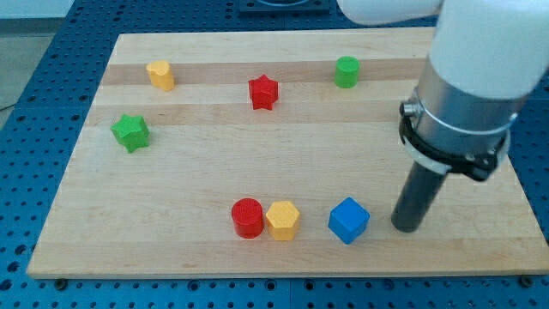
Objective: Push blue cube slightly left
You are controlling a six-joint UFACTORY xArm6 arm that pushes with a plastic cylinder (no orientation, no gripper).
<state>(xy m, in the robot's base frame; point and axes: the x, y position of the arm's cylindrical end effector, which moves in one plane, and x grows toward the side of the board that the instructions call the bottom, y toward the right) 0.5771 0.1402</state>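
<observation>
The blue cube [348, 220] sits near the bottom edge of the wooden board [197, 172], right of centre. My tip [407, 228] rests on the board just to the cube's right, a small gap apart from it. The dark rod rises from the tip to the white and grey arm at the view's upper right. To the cube's left stand a yellow hexagonal block [282, 221] and a red cylinder [247, 217], touching each other.
A red star block [263, 92] lies at top centre, a green cylinder [346, 72] at top right, a yellow block [160, 75] at top left and a green star block [130, 132] at the left. Blue perforated table surrounds the board.
</observation>
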